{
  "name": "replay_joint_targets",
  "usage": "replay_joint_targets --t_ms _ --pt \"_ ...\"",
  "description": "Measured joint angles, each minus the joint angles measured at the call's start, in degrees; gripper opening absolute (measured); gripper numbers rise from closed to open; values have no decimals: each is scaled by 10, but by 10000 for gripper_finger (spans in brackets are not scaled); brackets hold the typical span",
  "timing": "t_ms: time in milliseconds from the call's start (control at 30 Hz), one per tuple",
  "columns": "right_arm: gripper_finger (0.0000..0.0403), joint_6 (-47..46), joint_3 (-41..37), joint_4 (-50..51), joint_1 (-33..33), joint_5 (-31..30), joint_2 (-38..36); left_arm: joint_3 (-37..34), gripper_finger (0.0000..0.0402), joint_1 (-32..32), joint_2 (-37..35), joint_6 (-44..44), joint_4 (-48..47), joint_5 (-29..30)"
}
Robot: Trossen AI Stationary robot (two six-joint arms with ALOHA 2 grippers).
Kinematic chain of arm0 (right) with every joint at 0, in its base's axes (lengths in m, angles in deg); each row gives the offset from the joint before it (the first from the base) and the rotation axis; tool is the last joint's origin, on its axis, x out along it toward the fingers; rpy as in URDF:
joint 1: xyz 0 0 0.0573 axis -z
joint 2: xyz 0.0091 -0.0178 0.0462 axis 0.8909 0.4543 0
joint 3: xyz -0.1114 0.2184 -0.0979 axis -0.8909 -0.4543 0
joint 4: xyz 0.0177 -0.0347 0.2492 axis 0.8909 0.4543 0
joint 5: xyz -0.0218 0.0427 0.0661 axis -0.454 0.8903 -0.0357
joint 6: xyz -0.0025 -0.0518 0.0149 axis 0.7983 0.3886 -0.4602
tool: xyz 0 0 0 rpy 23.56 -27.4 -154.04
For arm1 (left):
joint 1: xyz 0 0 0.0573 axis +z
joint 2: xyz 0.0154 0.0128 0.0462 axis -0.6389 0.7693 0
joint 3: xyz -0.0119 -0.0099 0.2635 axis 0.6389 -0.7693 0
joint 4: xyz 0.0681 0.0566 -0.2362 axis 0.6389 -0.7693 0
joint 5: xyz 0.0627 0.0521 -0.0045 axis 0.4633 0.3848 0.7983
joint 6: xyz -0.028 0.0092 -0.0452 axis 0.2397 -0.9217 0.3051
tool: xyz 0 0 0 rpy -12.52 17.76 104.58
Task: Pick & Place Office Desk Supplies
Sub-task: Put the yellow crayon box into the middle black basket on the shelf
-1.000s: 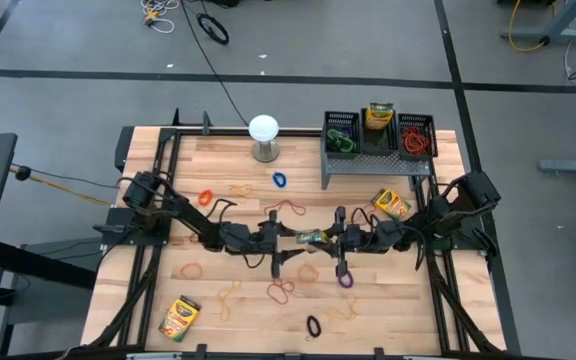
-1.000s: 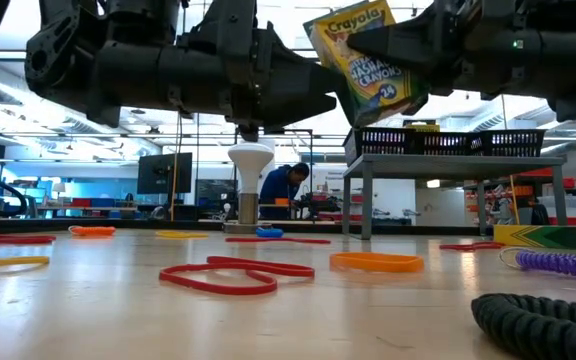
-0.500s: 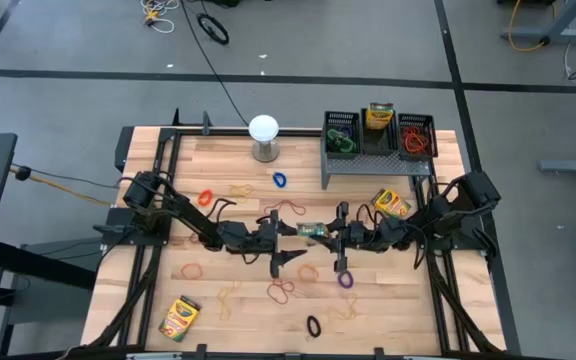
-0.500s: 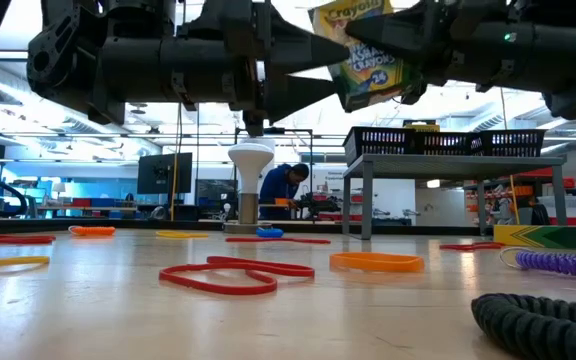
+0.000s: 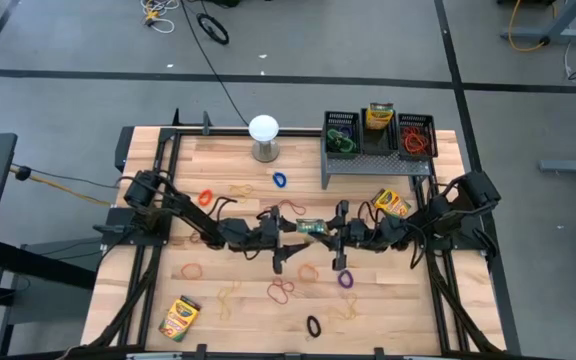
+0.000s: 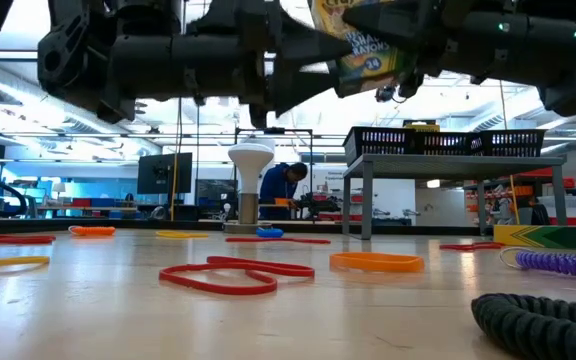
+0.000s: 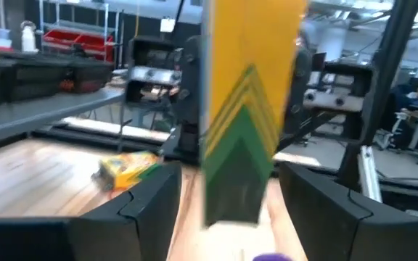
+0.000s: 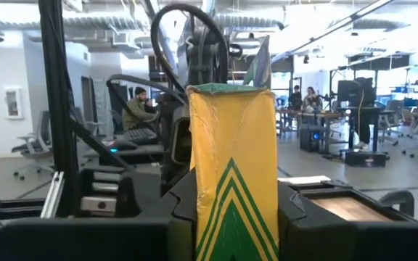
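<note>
Since a second ago the crayon box (image 5: 311, 229) has risen in the low view and the left tool's fingers have spread off it, so the right tool alone now carries it above the middle of the bench (image 5: 218, 160).

From above, the left tool (image 5: 290, 236) and right tool (image 5: 332, 235) meet nose to nose over the bench's centre, the small box between them. Three mesh bins (image 5: 379, 133) sit in a row on the grey riser (image 5: 368, 165) at the far edge; one holds green bands, the middle one a crayon box, the third red and orange bands. A second crayon box (image 5: 392, 204) lies on the bench beside the riser, and a third crayon box (image 5: 179, 316) lies near the front left corner. Rubber bands (image 5: 286, 290) are scattered over the wood. The white globe (image 5: 263, 128) stands at the back.

At bench level the carried box (image 6: 363, 45) hangs tilted high above the wood, clear of it, with dark arms on either side. A red band (image 6: 236, 274) and an orange band (image 6: 376, 262) lie flat in front; a person works in the room behind.

Through the left wrist camera the box (image 7: 247, 109) stands upright between two widely parted fingers (image 7: 144, 206), touching neither.

Through the right wrist camera the box (image 8: 232, 181) is clamped upright between the right tool's fingers (image 8: 307, 217), pressed on both sides.
</note>
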Motion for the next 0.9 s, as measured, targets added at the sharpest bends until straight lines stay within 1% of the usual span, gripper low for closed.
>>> replay_joint_targets --t_ms 167,333,467,533,633,700,767,833,900 --pt "82 3 13 5 -6 5 0 30 197 -3 0 -37 -45 -1" --pt "83 3 13 9 -12 8 0 34 140 -10 0 -67 -50 1" --pt "95 5 13 11 -16 6 0 34 95 -13 0 -78 -56 1" --pt "105 5 12 14 -20 -10 0 34 82 -13 -1 -79 -70 3" --pt "125 28 12 24 -32 -51 0 34 77 -12 -3 -83 -107 6" --pt "144 55 12 34 -46 -93 0 34 78 -12 -3 -81 -133 15" --pt "165 91 12 54 -63 -151 -3 34 80 -12 -4 -81 -168 32" --pt "190 133 12 107 -86 -223 -22 34 81 -12 -5 -72 -214 43" --pt "213 154 12 168 -108 -299 -56 34 81 -11 -8 -60 -264 47"
